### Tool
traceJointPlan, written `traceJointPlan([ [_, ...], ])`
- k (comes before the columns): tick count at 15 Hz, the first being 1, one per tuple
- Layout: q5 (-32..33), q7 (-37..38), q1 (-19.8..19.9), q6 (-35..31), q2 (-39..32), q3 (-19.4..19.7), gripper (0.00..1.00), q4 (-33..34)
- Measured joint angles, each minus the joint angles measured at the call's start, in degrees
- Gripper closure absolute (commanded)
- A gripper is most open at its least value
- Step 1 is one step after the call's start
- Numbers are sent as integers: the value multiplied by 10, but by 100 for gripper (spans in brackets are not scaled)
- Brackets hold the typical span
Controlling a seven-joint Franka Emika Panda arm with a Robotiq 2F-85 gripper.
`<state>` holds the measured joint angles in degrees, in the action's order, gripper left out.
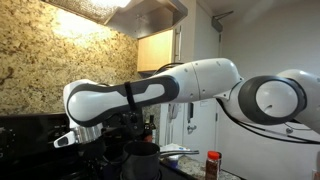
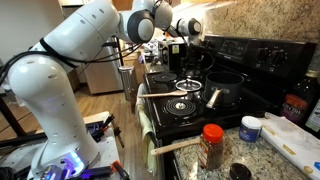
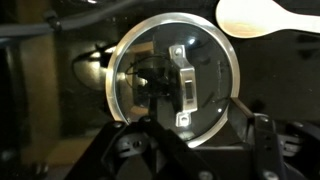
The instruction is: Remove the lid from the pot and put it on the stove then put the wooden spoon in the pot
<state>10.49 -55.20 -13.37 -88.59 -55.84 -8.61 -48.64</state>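
My gripper [image 3: 198, 140]: jaws apart, hold nothing. Lid [image 3: 175, 80] lies just below me, centre of wrist view. Spoon [image 3: 265, 18] at 1 o'clock, long axis 9-to-3, bowl end nearer to me.

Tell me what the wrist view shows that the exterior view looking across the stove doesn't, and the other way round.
Only the wrist view: the lid's metal handle close up, and the gripper open and empty. Only the exterior view: the pot on the stove, the shaker, and the white arm. Shared: the gripper, though it is small and dark in the exterior view.
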Motion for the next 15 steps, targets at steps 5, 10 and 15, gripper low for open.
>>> traceJointPlan([
  [5, -1, 27, 7, -22, 70, 0, 0, -54],
  [10, -1, 27, 11, -30, 87, 0, 0, -81],
  [15, 2, 13, 14, -95, 93, 0, 0, -113],
])
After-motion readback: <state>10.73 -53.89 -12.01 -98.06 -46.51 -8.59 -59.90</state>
